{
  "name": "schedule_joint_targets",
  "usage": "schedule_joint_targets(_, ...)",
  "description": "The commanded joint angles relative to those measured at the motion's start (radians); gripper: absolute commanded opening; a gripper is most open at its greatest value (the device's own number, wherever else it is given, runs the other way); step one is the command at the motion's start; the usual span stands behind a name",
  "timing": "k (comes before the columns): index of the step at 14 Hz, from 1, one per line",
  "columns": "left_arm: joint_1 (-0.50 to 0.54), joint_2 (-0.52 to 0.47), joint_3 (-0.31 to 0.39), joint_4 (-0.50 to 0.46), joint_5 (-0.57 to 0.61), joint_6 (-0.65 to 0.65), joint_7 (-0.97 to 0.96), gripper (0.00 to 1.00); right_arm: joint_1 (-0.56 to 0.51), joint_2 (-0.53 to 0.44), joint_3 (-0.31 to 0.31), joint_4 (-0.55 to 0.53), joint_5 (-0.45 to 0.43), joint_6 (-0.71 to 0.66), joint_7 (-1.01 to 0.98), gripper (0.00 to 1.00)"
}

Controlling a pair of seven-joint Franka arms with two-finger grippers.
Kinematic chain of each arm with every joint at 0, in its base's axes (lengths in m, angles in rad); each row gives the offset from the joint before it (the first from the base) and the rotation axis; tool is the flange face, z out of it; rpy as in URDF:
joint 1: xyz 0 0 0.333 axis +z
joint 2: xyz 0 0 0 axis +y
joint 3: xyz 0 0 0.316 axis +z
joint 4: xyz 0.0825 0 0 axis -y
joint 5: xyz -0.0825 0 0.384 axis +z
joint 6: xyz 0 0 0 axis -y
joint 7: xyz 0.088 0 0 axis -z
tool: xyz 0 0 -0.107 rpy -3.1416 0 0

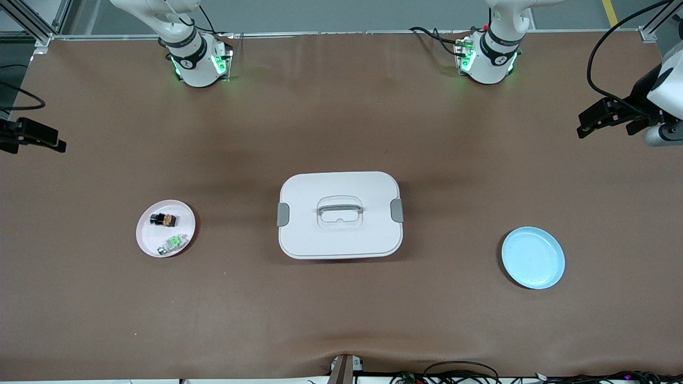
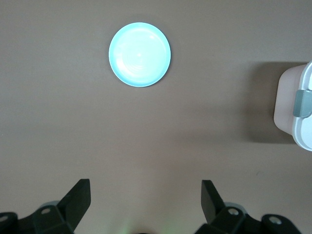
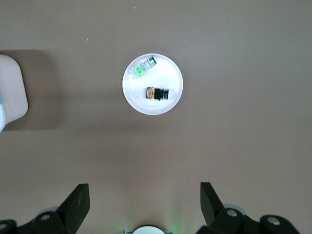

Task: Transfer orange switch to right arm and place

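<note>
The orange switch (image 1: pixel 163 219), a stubby black part with an orange-tan face, lies on a small pale pink plate (image 1: pixel 147 232) toward the right arm's end of the table. In the right wrist view the switch (image 3: pixel 157 93) lies on the plate (image 3: pixel 165 73), well below the camera. My right gripper (image 3: pixel 145 190) is open and empty, high over bare table near that plate; it also shows in the front view (image 1: pixel 37 136). My left gripper (image 2: pixel 146 187) is open and empty, high over bare table toward the left arm's end, and also shows in the front view (image 1: pixel 608 114).
A small green-and-silver part (image 1: pixel 173 243) shares the pink plate with the switch. A white lidded box (image 1: pixel 320 186) with a handle and grey clips stands mid-table. An empty light blue plate (image 1: pixel 532 257) lies toward the left arm's end, and shows in the left wrist view (image 2: pixel 140 54).
</note>
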Motion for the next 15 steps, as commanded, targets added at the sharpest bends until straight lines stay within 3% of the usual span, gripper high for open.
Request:
schedule_joint_targets(1,0.004,-0.029,0.000,-0.009,-0.004,-0.013,0.018,1.00,-0.009,-0.022,0.007,-0.023,0.014,-0.005,-0.004,1.00)
schedule_joint_targets(5,0.004,-0.052,0.000,-0.037,-0.004,0.005,0.018,1.00,-0.010,-0.033,0.010,-0.043,0.006,0.004,-0.004,1.00)
schedule_joint_targets(9,0.004,-0.066,0.000,-0.062,-0.004,0.028,0.018,1.00,-0.009,-0.152,0.009,-0.228,0.008,0.133,-0.006,1.00)
schedule_joint_targets(15,0.004,-0.059,0.000,-0.051,-0.005,0.027,0.019,1.00,-0.006,-0.148,0.009,-0.216,0.006,0.127,-0.001,1.00)
